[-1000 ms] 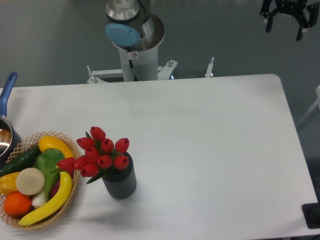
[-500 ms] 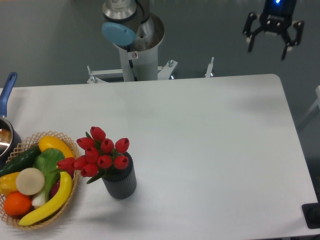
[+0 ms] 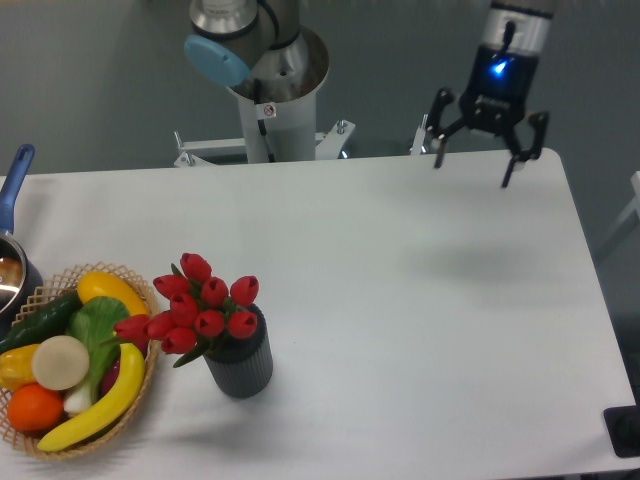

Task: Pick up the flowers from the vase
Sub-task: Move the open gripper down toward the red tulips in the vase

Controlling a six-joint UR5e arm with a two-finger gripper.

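since the earlier frame the hand (image 3: pixel 474 166) has come down and to the left from the top right corner — it now hangs above the far right part of the white surface (image 3: pixel 400 300), its blue light lit. its two fingers are spread wide, pointing down, with nothing between them. a faint shadow lies on the surface below it.

the flowers (image 3: pixel 200 309) have not moved: the red tulip buds sit in the vase (image 3: pixel 240 362), leaning to the left over its rim. the dark ribbed vase stands upright near the front left of the surface, well apart from the hand.

just beside the vase, to its left, is a woven basket (image 3: pixel 140 405) with a banana (image 3: pixel 100 405), an orange (image 3: pixel 35 407) and other fruit. at the left edge a blue-handled pot (image 3: pixel 12 255) is partly in view — cut off by the frame.
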